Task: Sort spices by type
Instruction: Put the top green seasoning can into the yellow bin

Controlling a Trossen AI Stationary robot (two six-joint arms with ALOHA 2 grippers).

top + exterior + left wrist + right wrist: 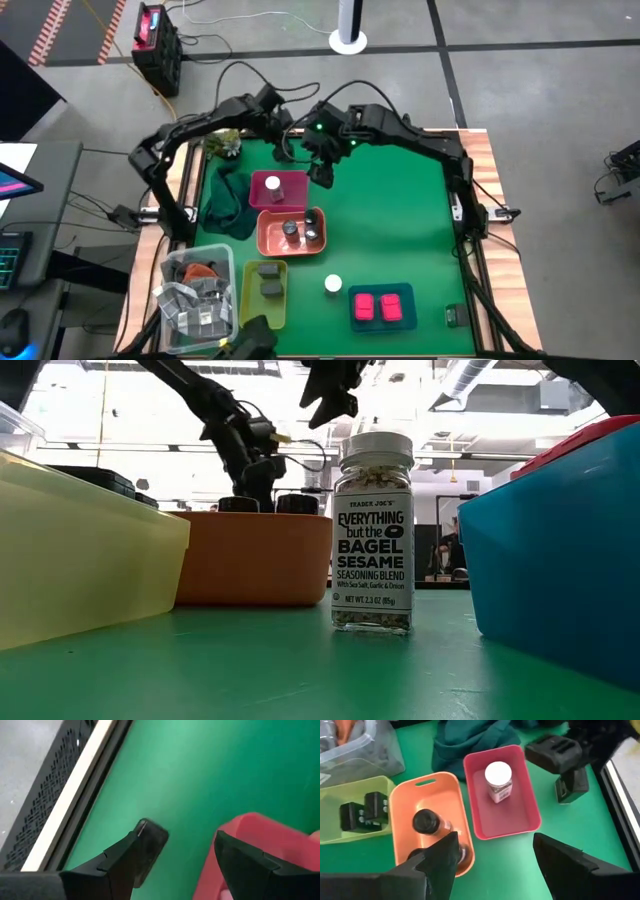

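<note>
Far left, near edge: clear bin (pixel 195 292) of grey packets, with something orange inside. Just right of it, yellow tray (pixel 264 293) holding two dark boxes (pixel 269 280), one behind the other.

Farther back on the left: dark green cloth (pixel 228 198) bunched on the green mat (pixel 390 200), a small leafy green item (pixel 224 145) at the far left corner.

Left gripper (pixel 288 135) hangs over the far edge of the mat, just beyond the pink tray (pixel 279 193); fingers (pixel 125 857) parted, nothing between them. Its wrist view shows a small dark object (pixel 150 847) on the mat beside the tray; what it is cannot be told.

Pink tray holds one white-capped jar (pixel 498 779), standing upright. Touching its near side, the orange tray (pixel 291 232) with two black-lidded jars (pixel 301 231) upright side by side.

Right gripper (pixel 325 165) hovers just right of the pink tray's far corner, above the mat; fingers (pixel 437 862) spread, empty.

Centre, near edge: one more white-capped jar, the bagel seasoning (pixel 373 532), upright on the bare mat between the yellow tray and the blue tray (pixel 382 306).

Blue tray holds two pink boxes (pixel 378 306) side by side. Right of it, a small dark item (pixel 455 316) at the mat's near right corner.
</note>
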